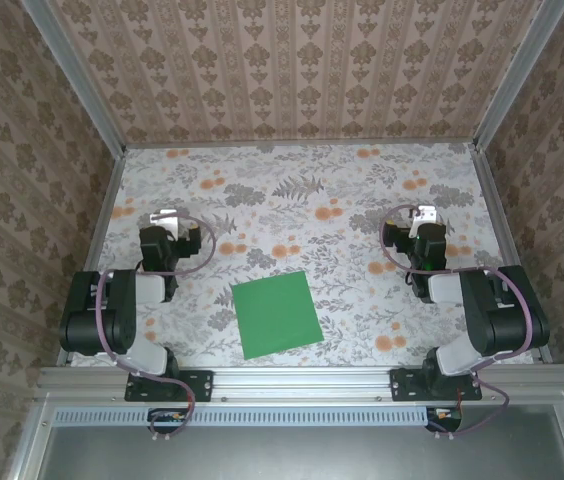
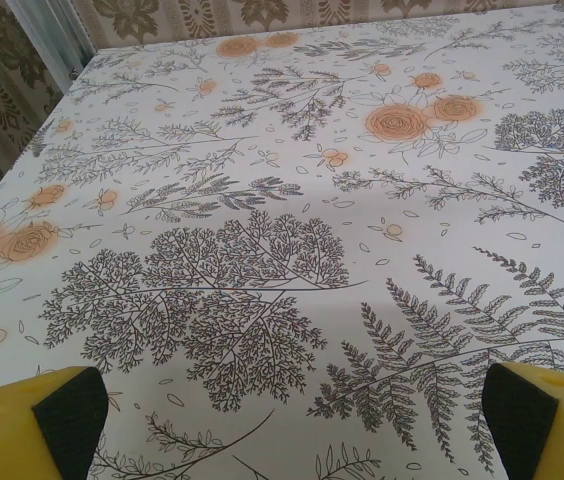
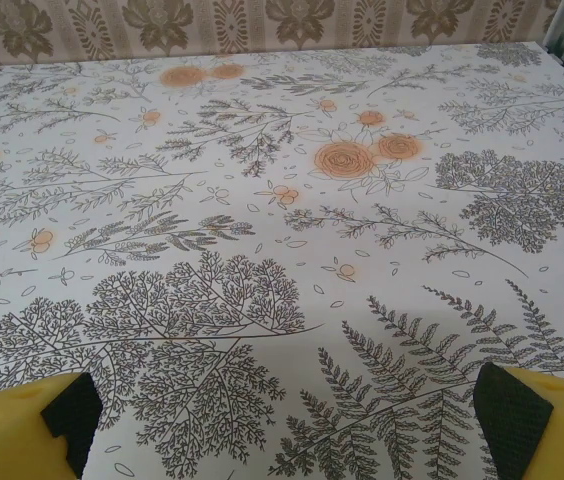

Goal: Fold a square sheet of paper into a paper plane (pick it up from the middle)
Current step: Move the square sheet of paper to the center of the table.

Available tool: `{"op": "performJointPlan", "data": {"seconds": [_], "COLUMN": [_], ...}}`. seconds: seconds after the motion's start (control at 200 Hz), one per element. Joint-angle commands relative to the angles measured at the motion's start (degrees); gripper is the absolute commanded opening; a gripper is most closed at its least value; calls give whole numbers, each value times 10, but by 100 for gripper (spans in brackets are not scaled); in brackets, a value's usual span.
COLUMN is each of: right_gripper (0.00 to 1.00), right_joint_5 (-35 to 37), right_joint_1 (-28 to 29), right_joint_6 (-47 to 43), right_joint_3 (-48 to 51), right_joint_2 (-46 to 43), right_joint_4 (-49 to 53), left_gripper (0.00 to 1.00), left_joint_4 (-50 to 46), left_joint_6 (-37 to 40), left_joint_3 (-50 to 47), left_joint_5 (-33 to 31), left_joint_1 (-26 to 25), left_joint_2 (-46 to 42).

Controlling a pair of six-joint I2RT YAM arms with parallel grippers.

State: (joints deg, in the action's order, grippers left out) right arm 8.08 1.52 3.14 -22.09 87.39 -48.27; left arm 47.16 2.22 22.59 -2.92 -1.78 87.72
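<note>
Nearest, the sheet (image 1: 277, 314) lies flat; left gripper (image 1: 167, 217) and right gripper (image 1: 424, 215) sit farther back either side, jaws apart, empty.

Beige damask-papered walls (image 1: 292, 60) stand left, far and right. The table (image 1: 292, 190) wears white cloth printed with grey ferns and orange roses. A metal rail (image 1: 302, 378) edges its near side.

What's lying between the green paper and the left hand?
Just bare flowered tabletop and the arm's own cable loop. The top view shows the green paper and left hand with nothing else between.
</note>
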Motion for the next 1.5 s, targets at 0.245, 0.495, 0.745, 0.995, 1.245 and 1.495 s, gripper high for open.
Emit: {"op": "performJointPlan", "data": {"seconds": [0.245,0.495,0.745,0.995,1.245,1.495], "right_gripper": [100,100,100,100,100,100], "right_joint_5": [-12,-12,-12,11,49,-70], "right_joint_1": [-3,-3,-3,0,43,142], "right_joint_6": [-3,-4,-4,1,106,205], "right_joint_3": [-9,-11,-7,-39,-193,-355], "right_joint_2": [2,3,1,-110,-217,-164], "right_joint_4": [-13,-11,-17,128,483,756], "left_gripper": [100,100,100,100,100,100], "left_joint_4": [13,11,14,-65,-313,-526], "left_joint_6": [6,6,5,-3,-103,-176], "left_joint_3": [8,9,7,21,102,195], "left_joint_5": [8,9,10,-15,-57,-32], "left_joint_1": [4,5,5,4,-2,-30], "left_joint_2": [2,3,1,-65,-179,-216]}}
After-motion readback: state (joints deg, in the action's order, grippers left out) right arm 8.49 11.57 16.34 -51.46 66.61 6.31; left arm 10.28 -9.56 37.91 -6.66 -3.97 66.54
